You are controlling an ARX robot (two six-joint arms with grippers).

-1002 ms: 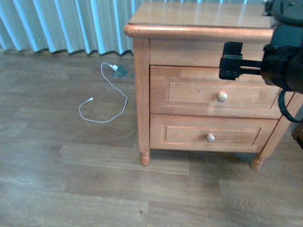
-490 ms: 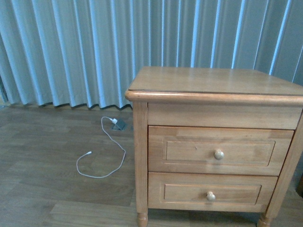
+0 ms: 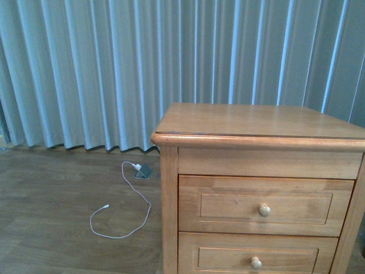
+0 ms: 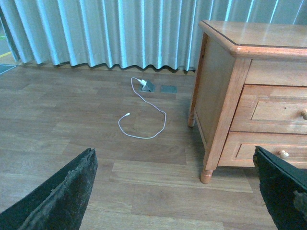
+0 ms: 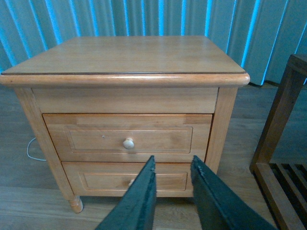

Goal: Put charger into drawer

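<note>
The charger is on the floor beside a grey floor box. The drawer [image 3: 263, 205] is the upper one of a light-brown nightstand [image 3: 256, 123]; it is shut and has a round pale knob [image 3: 264, 209]. It also shows in the right wrist view as the drawer [image 5: 127, 137] and in the left wrist view as the drawer [image 4: 276, 109]. My right gripper [image 5: 173, 159] is open, empty, and hangs in front of the nightstand below the knob's height. My left gripper [image 4: 172, 151] is wide open over bare floor, left of the nightstand. Neither gripper shows in the front view.
The charger's thin white cable [image 3: 122, 212] with a white plug lies looped on the wood floor beside a grey floor box [image 3: 143, 171]. Pale curtains [image 3: 114, 68] hang behind. A shorter lower drawer [image 3: 256, 260] is shut. A dark wooden rack [image 5: 280, 143] stands right of the nightstand.
The front view has swung upward, so the nightstand sits lower in the picture and more curtain shows. The right arm, seen at the top right a second ago, has left that view.
</note>
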